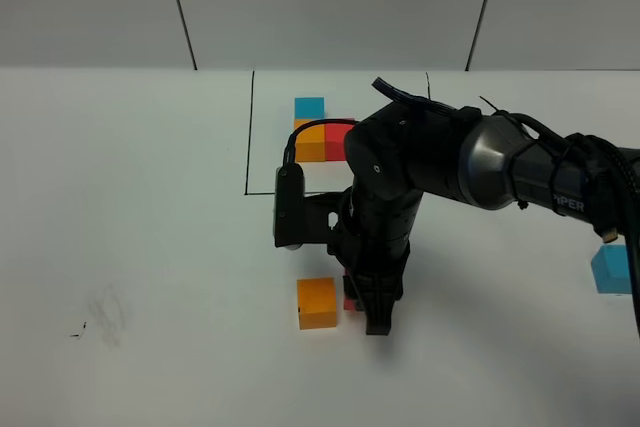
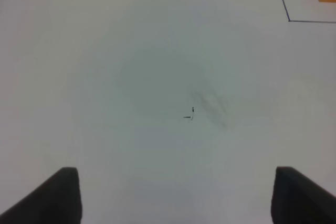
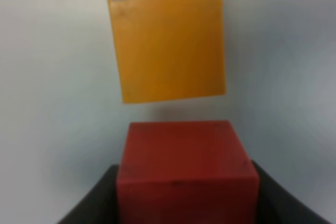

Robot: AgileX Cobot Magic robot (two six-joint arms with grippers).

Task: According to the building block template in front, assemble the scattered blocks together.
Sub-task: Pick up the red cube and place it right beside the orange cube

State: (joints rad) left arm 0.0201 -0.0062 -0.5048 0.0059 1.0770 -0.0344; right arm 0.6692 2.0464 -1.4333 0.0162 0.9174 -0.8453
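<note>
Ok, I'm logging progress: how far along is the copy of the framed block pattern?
Nothing is joined yet: the loose orange cube sits alone outside the framed pattern. In hand: the right gripper holds the red cube beside it, a thin gap between them. Left to do: close that gap, then fetch the light blue cube from the far right. The left gripper is open over the table.

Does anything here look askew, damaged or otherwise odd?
The loose orange cube sits slightly rotated against the red cube held in the right pincer, a gap between them. A faint grey smudge marks the table on the left. Nothing looks damaged.
</note>
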